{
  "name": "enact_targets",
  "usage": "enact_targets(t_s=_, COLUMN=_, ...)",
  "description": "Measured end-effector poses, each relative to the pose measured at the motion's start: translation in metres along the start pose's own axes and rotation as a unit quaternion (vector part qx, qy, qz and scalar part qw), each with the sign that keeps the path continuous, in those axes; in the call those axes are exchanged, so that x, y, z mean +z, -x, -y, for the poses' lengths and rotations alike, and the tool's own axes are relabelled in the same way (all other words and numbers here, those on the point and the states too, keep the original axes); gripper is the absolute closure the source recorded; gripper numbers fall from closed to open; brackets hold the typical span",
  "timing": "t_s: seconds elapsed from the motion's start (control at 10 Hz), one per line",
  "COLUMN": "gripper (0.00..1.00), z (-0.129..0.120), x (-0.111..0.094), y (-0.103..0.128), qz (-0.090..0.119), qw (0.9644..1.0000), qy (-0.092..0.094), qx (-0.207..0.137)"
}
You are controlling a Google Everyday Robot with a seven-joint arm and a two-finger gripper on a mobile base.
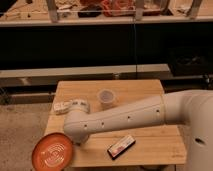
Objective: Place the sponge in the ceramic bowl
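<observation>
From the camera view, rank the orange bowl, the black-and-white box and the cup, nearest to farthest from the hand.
The hand hangs under the wrist, front-left.
1. ceramic bowl, just left of it.
2. black-and-white box, to its right.
3. cup, farther back, mid-table.

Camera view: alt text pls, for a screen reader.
White arm reaches across a wood table, its gripper mostly hidden under the arm's end, at the orange bowl. A cup, packet and black-and-white box lie on the table; no sponge shows.
</observation>
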Motion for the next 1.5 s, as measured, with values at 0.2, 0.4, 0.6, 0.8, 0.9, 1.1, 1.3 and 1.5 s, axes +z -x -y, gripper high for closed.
enact_targets(t_s=0.2, gripper=0.96, z=0.000, x=-0.018, y=0.005, qz=-0.023, qw=0.9996, qy=-0.018, qx=-0.006)
enact_targets(t_s=0.4, gripper=0.96, z=-0.005, x=-0.034, y=0.011, qz=-0.044, qw=0.9980, qy=-0.043, qx=-0.011)
enact_targets(t_s=0.6, gripper=0.96, z=-0.011, x=-0.044, y=0.016, qz=-0.058, qw=0.9963, qy=-0.062, qx=-0.012)
enact_targets(t_s=0.8, gripper=0.96, z=-0.011, x=-0.049, y=0.020, qz=-0.056, qw=0.9943, qy=-0.088, qx=-0.023)
enact_targets(t_s=0.9, gripper=0.96, z=-0.011, x=-0.050, y=0.018, qz=-0.046, qw=0.9933, qy=-0.102, qx=-0.029)
enact_targets(t_s=1.1, gripper=0.96, z=-0.002, x=-0.051, y=0.017, qz=-0.012, qw=0.9907, qy=-0.127, qx=-0.046)
enact_targets(t_s=1.3, gripper=0.96, z=0.019, x=-0.051, y=0.020, qz=0.029, qw=0.9850, qy=-0.154, qx=-0.073)
enact_targets(t_s=1.5, gripper=0.96, z=0.032, x=-0.054, y=0.020, qz=0.074, qw=0.9766, qy=-0.175, qx=-0.101)
